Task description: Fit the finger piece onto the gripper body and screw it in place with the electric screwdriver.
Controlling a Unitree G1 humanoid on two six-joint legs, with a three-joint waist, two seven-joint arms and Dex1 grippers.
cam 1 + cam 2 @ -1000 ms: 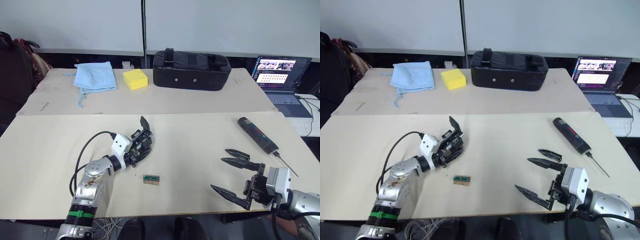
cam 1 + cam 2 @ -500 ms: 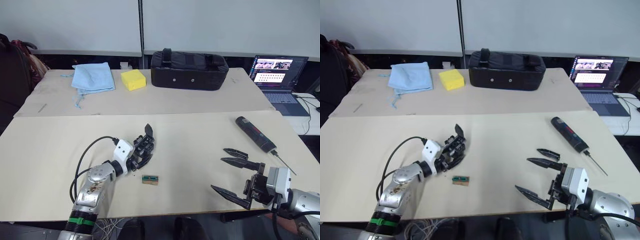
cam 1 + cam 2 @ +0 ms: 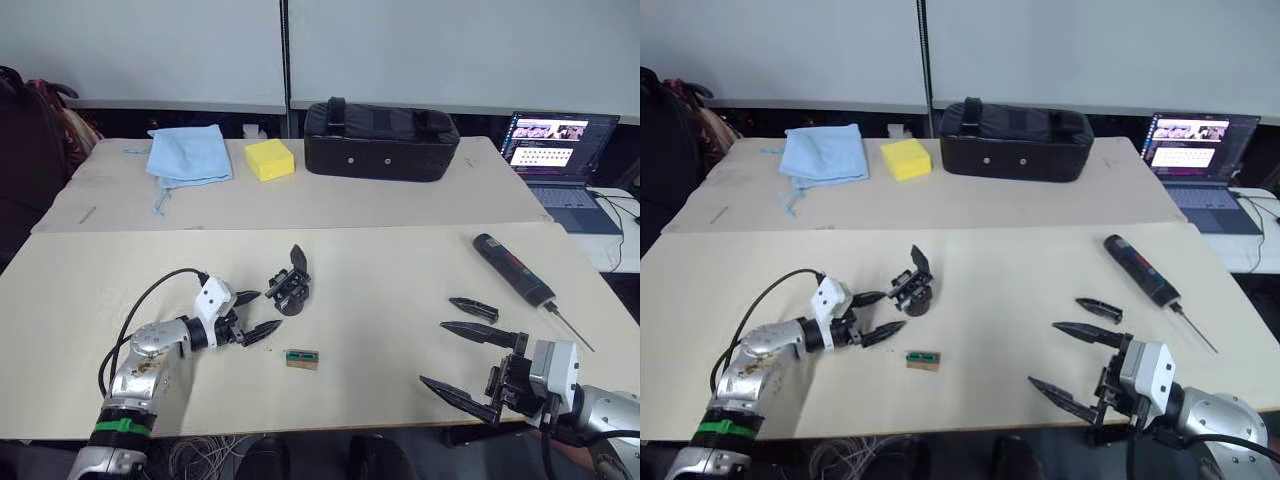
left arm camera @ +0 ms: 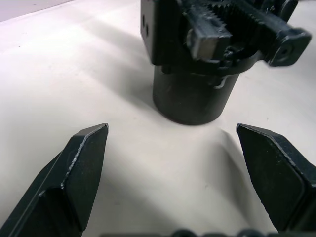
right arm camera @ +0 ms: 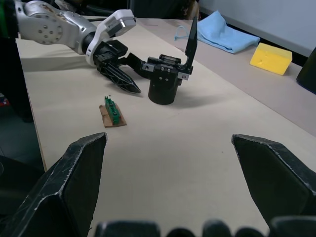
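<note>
**Left pincer lets go of the gripper body**

The left pincer [image 3: 245,313], clenched around the gripper body [image 3: 289,287] a moment ago, has pulled back and is now spread and empty. The body stands upright on its round base, just beyond the fingertips, on the left half of the tabletop [image 3: 400,270] and ready for fitting. The right pincer [image 3: 470,360] hovers spread at the near right edge; the finger piece [image 3: 472,308] lies just past it, the electric screwdriver [image 3: 514,268] farther toward the right edge.

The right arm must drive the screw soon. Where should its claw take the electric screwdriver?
Probably around the middle of the electric screwdriver, closing across its thick round barrel from above. It lies flat on the table, its thin bit pointing toward the robot, with the open right claw nearby.
</note>
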